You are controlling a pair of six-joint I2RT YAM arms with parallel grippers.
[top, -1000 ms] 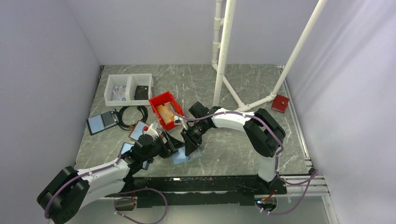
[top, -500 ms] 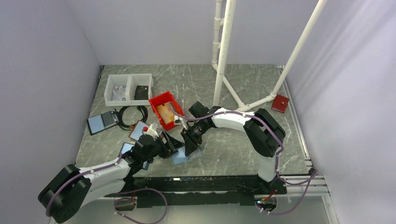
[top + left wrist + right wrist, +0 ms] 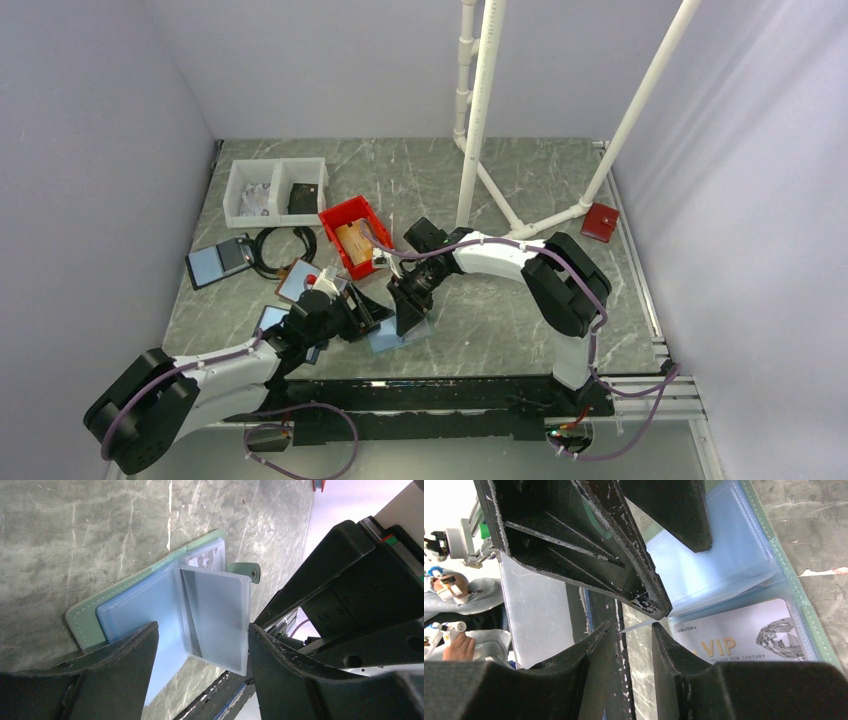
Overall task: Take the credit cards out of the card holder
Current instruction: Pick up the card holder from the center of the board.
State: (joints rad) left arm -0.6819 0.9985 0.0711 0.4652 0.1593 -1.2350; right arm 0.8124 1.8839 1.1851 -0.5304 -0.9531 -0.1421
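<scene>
Lying open, the card holder (image 3: pixel 135 610) has a pale card (image 3: pixel 744 635) inside; left gripper (image 3: pixel 202 630) wide open, right gripper (image 3: pixel 631 628) half open, both empty.

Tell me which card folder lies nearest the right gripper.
The teal-edged card holder, beneath the right gripper; the brown-edged folder and dark-edged folder lie farther left.

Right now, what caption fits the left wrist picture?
Left gripper open around a raised clear page of the teal card holder.

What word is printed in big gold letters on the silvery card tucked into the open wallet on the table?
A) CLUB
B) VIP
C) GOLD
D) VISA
B: in the right wrist view, the credit card in the card holder reads "VIP" in gold.
</scene>
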